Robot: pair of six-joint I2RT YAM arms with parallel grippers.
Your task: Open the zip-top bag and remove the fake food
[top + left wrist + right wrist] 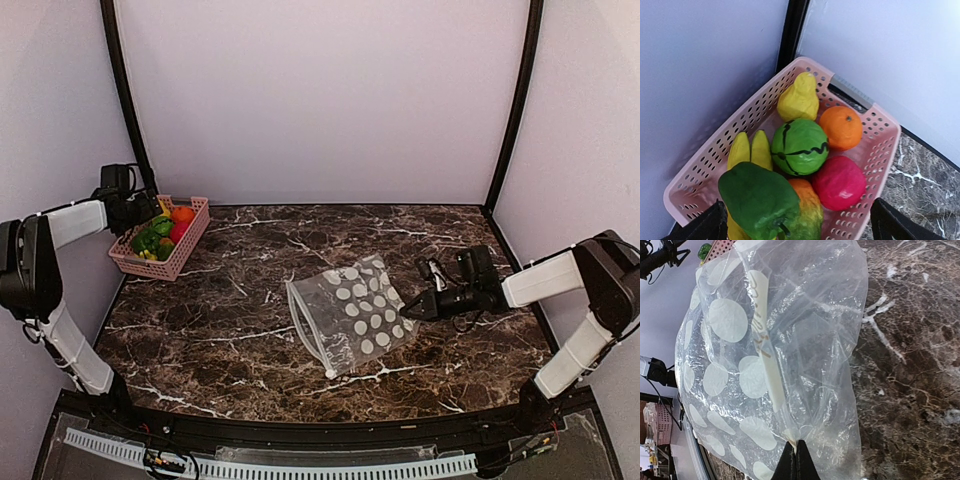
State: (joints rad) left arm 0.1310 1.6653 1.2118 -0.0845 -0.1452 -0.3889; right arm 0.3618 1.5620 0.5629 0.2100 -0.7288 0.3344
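From above, the zip-top bag (352,312) lies flat mid-table, dotted face up and skewed to the table's edges. Its long axis cannot be told. The right gripper (408,308) is pinched tight on its right edge. The left gripper (150,212) hangs over the pink basket (193,243) of fake food (160,236).

Left wrist: fingers spread wide, holding nothing.

Right wrist: faint marks on the bag's white strip are unreadable.

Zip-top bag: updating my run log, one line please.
zip-top bag: looks empty, right tool shut on it | fake food: in pink basket | left tool: open above
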